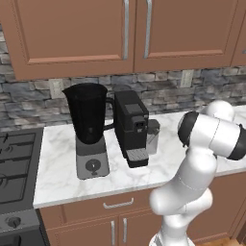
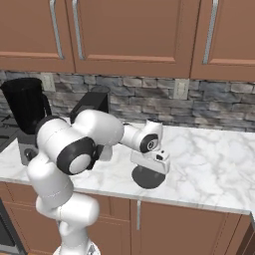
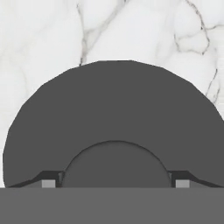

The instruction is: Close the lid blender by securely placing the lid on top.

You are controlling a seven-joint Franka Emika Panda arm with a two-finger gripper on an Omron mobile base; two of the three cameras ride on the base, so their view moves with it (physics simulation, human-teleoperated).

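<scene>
Marble counter (image 2: 209, 164) under brown cabinets. Blender (image 1: 90, 129) at counter's left end, jar mouth uncovered, black coffee machine (image 1: 131, 127) just beside it. Lid (image 2: 148, 177) flat on counter near front edge, well right of blender. Gripper (image 2: 149, 169) directly above lid, pointing straight down. Fingertips (image 3: 48, 183) spread either side of lid's raised centre knob (image 3: 116, 164), not yet clamped. Round lid, no long axis.

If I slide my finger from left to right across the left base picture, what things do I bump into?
Stove → blender → black coffee machine → robot arm.
</scene>
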